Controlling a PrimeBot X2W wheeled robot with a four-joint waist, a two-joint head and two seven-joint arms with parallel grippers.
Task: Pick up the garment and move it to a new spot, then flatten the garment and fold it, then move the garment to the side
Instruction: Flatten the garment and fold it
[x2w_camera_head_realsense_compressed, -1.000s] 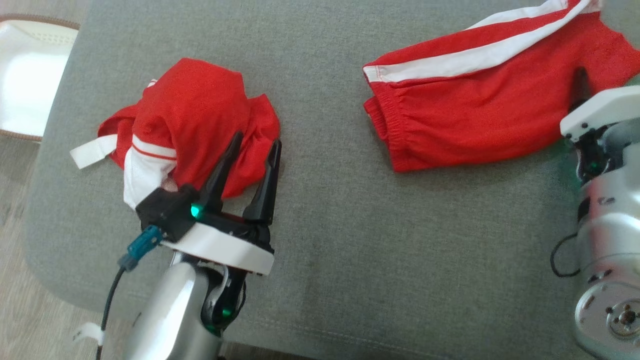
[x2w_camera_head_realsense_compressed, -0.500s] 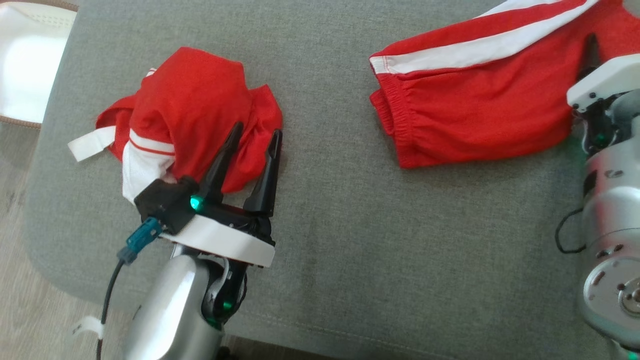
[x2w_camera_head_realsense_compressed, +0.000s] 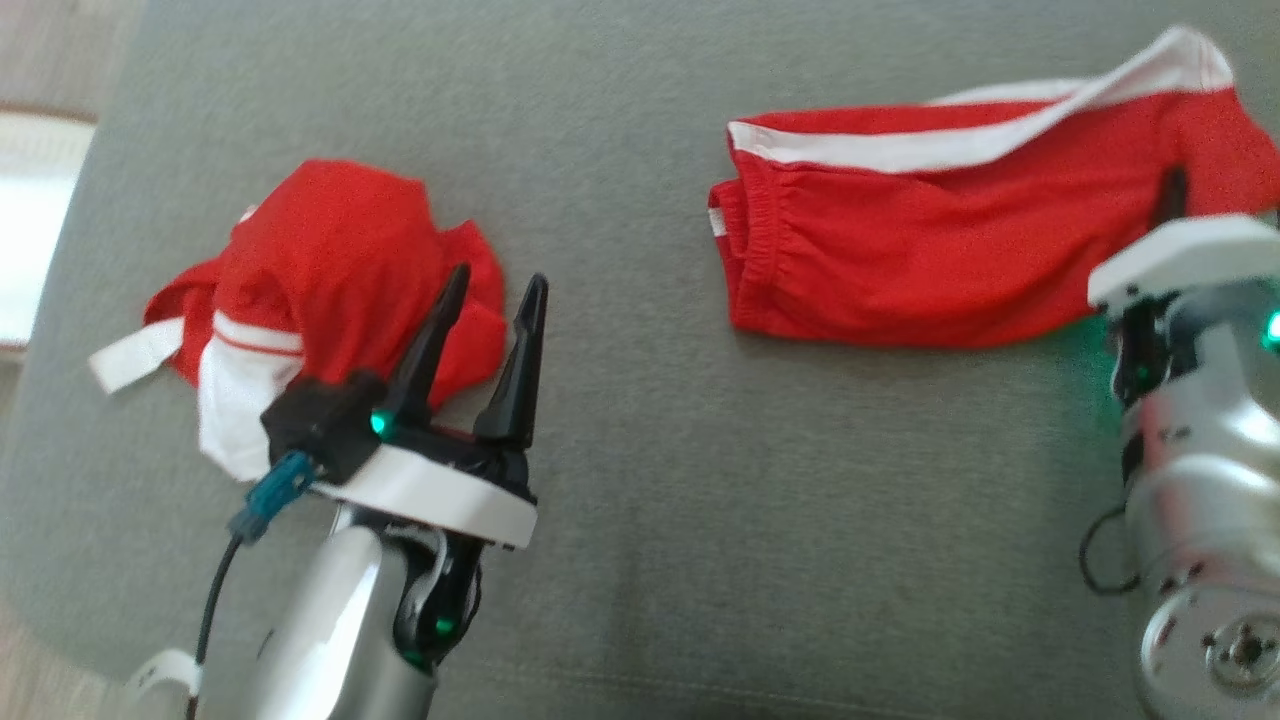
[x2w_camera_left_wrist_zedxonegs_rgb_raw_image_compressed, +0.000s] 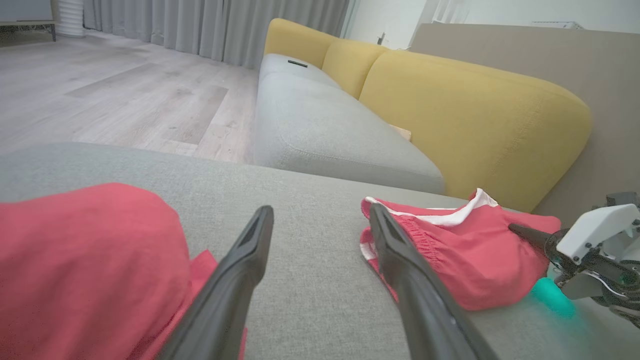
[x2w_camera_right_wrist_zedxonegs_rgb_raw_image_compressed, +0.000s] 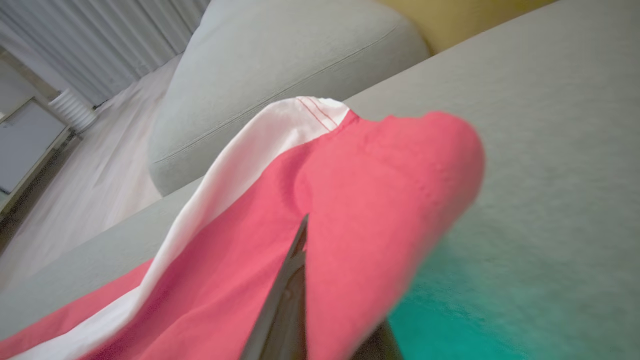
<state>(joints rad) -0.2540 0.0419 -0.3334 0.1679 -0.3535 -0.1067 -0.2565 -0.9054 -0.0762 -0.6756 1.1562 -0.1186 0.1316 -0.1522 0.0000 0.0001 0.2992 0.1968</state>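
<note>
garment: red fabric shorts with white side stripe (x2w_camera_head_realsense_compressed: 900, 270), spread on grey upholstered cushion (x2w_camera_head_realsense_compressed: 640, 450) | right gripper (x2w_camera_head_realsense_compressed: 1168, 197): fingers pinching shorts' edge | left gripper (x2w_camera_head_realsense_compressed: 490, 287): fingers wide

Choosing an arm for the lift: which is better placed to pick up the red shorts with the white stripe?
Right. The right gripper looks shut on the red white-striped shorts, fabric bunched around its fingers. The left gripper stands open by the crumpled red garment, apart from the shorts.
</note>
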